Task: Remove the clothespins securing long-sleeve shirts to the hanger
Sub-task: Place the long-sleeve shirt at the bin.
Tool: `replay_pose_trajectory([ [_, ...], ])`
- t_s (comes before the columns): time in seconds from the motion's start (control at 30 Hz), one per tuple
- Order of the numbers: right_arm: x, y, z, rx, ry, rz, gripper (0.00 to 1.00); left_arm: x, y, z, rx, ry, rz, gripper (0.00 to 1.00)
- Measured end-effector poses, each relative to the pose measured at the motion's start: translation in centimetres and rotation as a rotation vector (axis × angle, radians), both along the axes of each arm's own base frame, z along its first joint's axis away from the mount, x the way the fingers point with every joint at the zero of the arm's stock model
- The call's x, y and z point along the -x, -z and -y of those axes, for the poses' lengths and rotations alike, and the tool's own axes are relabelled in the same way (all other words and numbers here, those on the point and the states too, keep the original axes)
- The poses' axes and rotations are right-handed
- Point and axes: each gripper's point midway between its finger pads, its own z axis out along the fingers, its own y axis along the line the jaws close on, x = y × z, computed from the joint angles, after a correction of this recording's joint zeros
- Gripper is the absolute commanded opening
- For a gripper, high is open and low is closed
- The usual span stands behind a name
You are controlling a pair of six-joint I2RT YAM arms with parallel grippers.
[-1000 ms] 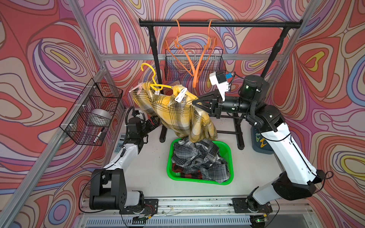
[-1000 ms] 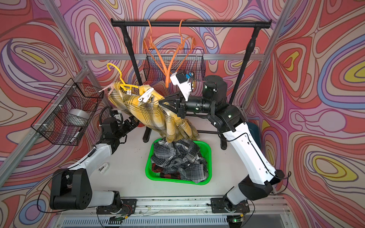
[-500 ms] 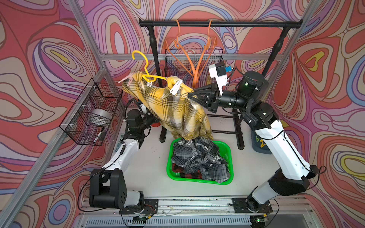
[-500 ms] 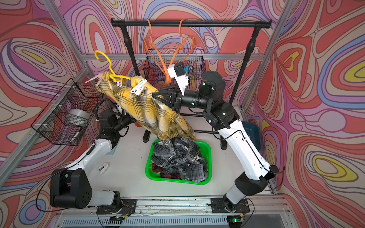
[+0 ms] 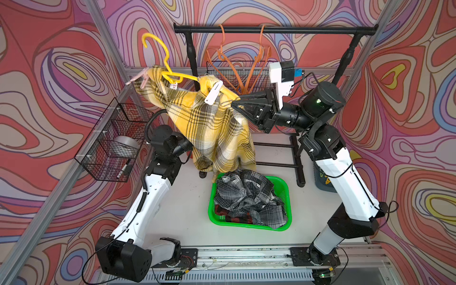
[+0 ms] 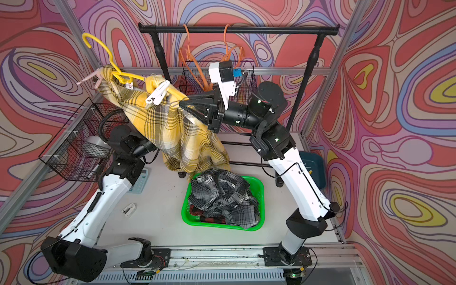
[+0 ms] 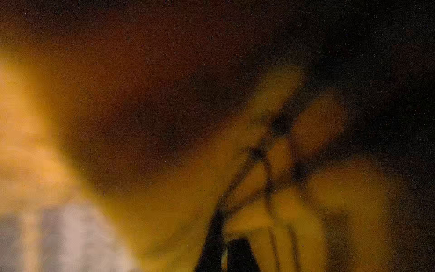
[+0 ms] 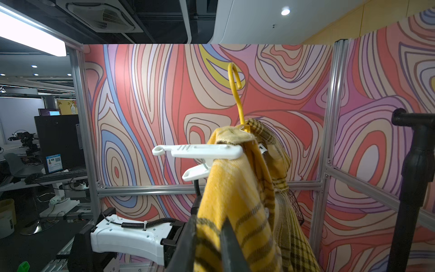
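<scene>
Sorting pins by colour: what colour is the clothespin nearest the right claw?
The clothespin is white, clearest in the right wrist view.

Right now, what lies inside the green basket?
In the green basket, a crumpled grey plaid shirt lies on top; a red-and-black shirt shows under it. Whatever lies deeper is covered.

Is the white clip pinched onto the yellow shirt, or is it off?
On. The white clip grips the yellow shirt at the shoulder of the yellow hanger, handles sticking out.

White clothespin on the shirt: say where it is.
In both top views the white clothespin clips the yellow shirt to the yellow hanger, beside the right gripper.
</scene>
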Motion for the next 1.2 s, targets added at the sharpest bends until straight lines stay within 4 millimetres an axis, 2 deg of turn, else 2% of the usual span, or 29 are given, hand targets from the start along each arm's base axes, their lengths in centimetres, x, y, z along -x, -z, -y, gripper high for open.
replay_pose_trajectory([
  [0.23,-0.1,-2.1,0.0,-0.076,-0.010,0.051,0.00,3.3,-5.9,2.1,0.012,0.085,0.116,0.00],
  [0.33,-0.1,-2.4,0.0,-0.090,-0.012,0.053,0.00,4.9,-6.9,3.8,0.003,0.134,0.142,0.00],
  [0.43,0.0,-2.8,0.2,-0.110,-0.009,0.057,0.00,6.2,-6.7,5.8,-0.007,0.185,0.146,0.00],
  [0.63,0.5,-4.8,1.0,-0.161,0.002,0.081,0.00,6.8,-4.9,9.6,-0.032,0.255,0.114,0.00],
  [0.73,0.4,-4.8,1.0,-0.164,0.005,0.076,0.00,6.7,-4.4,11.0,-0.041,0.275,0.096,0.00],
  [0.9,-0.4,-2.4,0.7,-0.119,0.024,0.006,0.00,8.0,-4.2,13.1,-0.041,0.319,0.088,0.00],
  [0.97,-0.4,-1.3,0.8,-0.100,0.031,-0.024,0.00,8.6,-3.5,13.8,-0.043,0.338,0.080,0.00],
  [1.0,-0.3,-0.9,0.9,-0.095,0.033,-0.034,0.00,8.8,-2.9,14.1,-0.045,0.343,0.072,0.00],
  [1.1,0.1,0.9,1.5,-0.078,0.046,-0.071,0.00,8.9,0.5,15.1,-0.075,0.349,0.012,0.00],
  [1.2,0.4,3.6,2.1,-0.058,0.067,-0.115,0.00,8.5,5.6,15.1,-0.118,0.323,-0.080,0.00],
])
